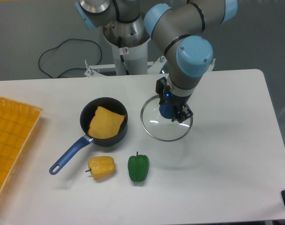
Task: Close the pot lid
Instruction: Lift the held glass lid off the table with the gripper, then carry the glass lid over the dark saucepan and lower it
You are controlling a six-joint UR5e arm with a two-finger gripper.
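Camera view, fixed, looking down on the bench [227,154]. Claw [168,110] is closed on the blue knob at the centre of the lid [166,118], fingers pinching it from either side. Lid appears raised off the bench, roughly level; a faint shadow lies beneath and toward the near edge. Pot [104,121] stands to the claw's left, apart from the lid rim, open, with a yellow slab-like item [106,122] inside; its blue handle runs away from the claw toward the near-left.

Step in hand, as judged: carrying the grasped lid. Lid not yet over the pot.

Next move calls for travel leftward until the knob sits above the pot's centre, lid kept level, then a straight descent so the rim seats all round. Yellow pepper [101,166] and green pepper [138,167] lie nearer the front edge than the claw, clear of that path.
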